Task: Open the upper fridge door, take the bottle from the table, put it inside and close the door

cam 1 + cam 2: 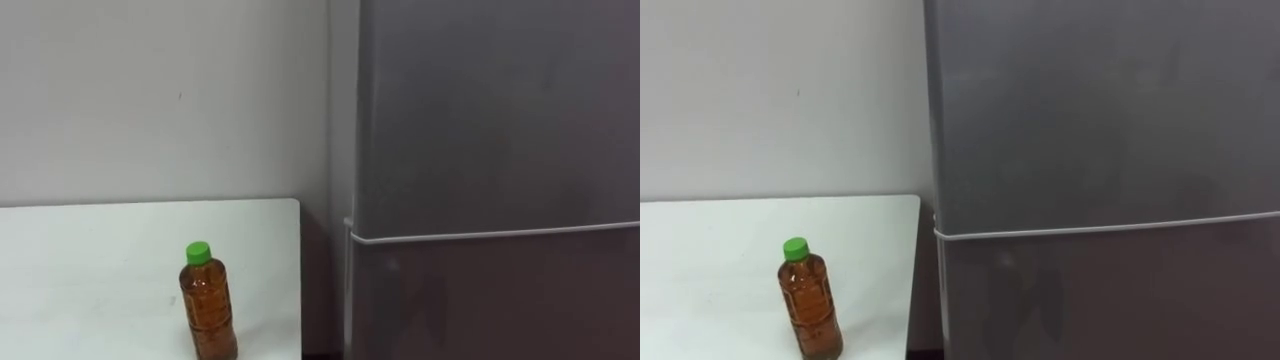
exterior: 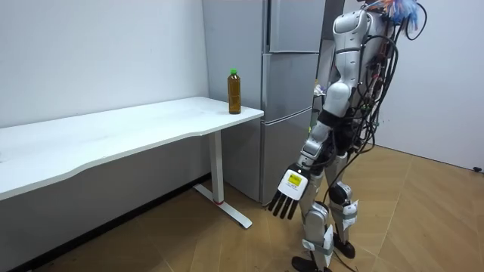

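On the table (image 2: 113, 132) the bottle (image 2: 234, 91) stands well apart from the hanging, straight-fingered left hand (image 2: 290, 195).

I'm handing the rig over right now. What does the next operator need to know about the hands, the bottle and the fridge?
Left hand: open, hanging low beside the leg, holding nothing.
Bottle: upright, green cap on, on the white table near the end next to the fridge.
Fridge: upper and lower doors both closed; the robot stands in front of it.
Done: nothing yet.
Left: open the upper door, pick up the bottle, set it inside.
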